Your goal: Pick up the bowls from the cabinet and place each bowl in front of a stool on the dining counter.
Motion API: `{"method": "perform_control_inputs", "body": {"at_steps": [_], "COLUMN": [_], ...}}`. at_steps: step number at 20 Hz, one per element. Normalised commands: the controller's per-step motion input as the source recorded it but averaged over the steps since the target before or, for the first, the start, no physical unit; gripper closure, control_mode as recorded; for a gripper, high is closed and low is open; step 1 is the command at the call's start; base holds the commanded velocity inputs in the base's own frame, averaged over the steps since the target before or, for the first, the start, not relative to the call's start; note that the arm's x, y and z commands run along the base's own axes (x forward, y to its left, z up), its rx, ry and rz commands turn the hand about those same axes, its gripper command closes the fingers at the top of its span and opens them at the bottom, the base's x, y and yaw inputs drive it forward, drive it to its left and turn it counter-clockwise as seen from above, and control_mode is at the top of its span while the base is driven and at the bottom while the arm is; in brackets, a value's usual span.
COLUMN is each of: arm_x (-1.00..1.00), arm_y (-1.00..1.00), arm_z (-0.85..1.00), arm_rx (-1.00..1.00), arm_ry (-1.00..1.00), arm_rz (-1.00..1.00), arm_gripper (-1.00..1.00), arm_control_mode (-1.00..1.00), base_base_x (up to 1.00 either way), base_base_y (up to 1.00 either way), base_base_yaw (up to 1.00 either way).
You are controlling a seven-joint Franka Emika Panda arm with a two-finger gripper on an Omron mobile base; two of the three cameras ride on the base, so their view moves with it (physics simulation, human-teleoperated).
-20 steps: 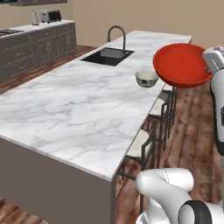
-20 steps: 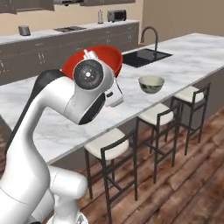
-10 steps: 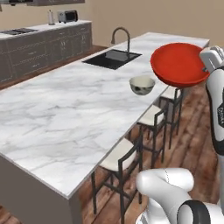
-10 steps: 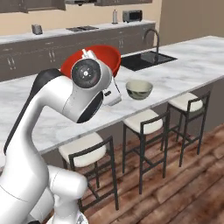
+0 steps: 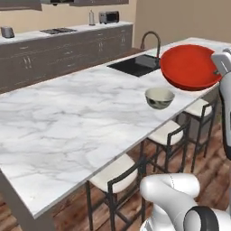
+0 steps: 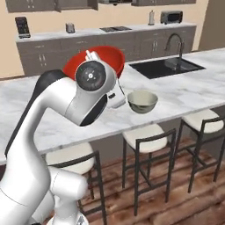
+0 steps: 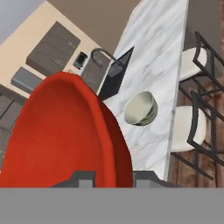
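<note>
I observe the red bowl (image 5: 188, 66) gripped by its rim in my closed pincer (image 7: 107, 180), held tilted in the air above the marble counter (image 5: 67, 131), with the grey-green bowl (image 5: 159, 98) resting near the counter's edge in front of a cream-seated stool (image 6: 147, 136).

Bowl (image 5: 159, 97) on dining counter (image 5: 67, 126) edge, above stool (image 5: 166, 132); sink (image 5: 137, 65) behind.
</note>
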Motion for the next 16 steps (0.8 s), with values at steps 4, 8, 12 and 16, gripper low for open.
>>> {"method": "perform_control_inputs", "body": {"at_steps": [4,8,12,16], "arm_x": [0.0,0.0,0.0,0.0], "arm_y": [0.0,0.0,0.0,0.0], "arm_z": [0.0,0.0,0.0,0.0], "arm_rx": [0.0,0.0,0.0,0.0], "arm_ry": [0.0,0.0,0.0,0.0], "arm_rz": [0.0,0.0,0.0,0.0], "arm_gripper": [1.0,1.0,1.0,1.0], "arm_control_mode": [1.0,1.0,1.0,1.0], "base_base_x": [0.98,0.95,0.99,1.0], "base_base_y": [0.0,0.0,0.0,0.0], "base_base_yaw": [0.7,0.77,0.76,0.65]}}
